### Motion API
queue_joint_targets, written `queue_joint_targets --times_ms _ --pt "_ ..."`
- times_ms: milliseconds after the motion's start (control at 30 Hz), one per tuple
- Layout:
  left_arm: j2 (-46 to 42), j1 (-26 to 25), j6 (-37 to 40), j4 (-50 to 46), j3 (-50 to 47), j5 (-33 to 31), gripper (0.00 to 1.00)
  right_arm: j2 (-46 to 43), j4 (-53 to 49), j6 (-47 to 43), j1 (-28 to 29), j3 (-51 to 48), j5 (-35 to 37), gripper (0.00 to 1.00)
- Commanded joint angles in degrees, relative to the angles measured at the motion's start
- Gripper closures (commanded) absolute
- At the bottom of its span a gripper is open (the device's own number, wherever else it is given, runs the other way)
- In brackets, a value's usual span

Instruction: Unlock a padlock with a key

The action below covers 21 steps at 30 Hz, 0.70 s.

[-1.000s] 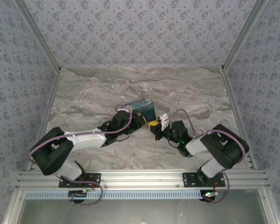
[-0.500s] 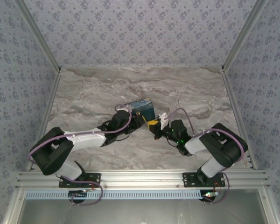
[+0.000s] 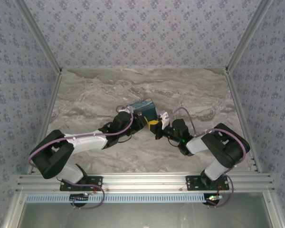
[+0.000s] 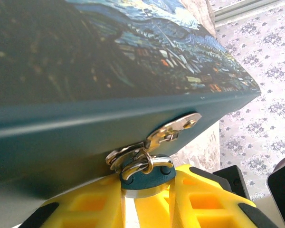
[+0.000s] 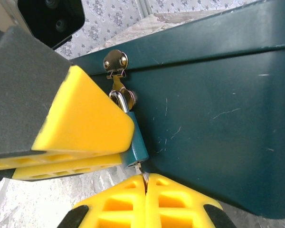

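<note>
**A:** Where's the padlock?

**B:** It hangs on the front wall of the box. Its shackle runs through the silvery hasp just under the box's lid seam.

**A:** Is it steadied?

**B:** Yes. The left gripper is clamped on the teal body, one yellow finger on each side. I'd judge that's to stop it swinging on the box while the key goes in.

**A:** And the key?

**B:** It's a thin metal blade poking out of the right gripper, whose fingers are pressed tight on it. The tip meets the padlock's end that points away from the hasp. How deep it sits, I can't tell.

**A:** Why come in from that side?

**B:** The keyhole seems to face away from the hasp, so the right arm reaches in front of the box, opposite the left, low over the table.

**A:** What's next?

**B:** Probably seating the key, then turning it. The blade could slip off.
</note>
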Motion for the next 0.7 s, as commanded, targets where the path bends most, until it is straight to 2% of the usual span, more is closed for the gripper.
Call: queue_joint_targets --times_ms 0,267,667 --pt "-1.7 -1.5 1.0 2.7 2.0 6.2 0.75 0.5 5.0 0.8 0.1 4.0 -3.1 1.00" --pt "-1.0 -1.4 1.5 2.4 2.0 5.9 0.75 0.5 3.8 1.2 0.1 3.9 -3.1 1.00" --pt "4.2 -1.2 1.9 4.2 2.4 5.8 0.75 1.9 5.2 3.6 2.1 -1.3 2.0 1.00"
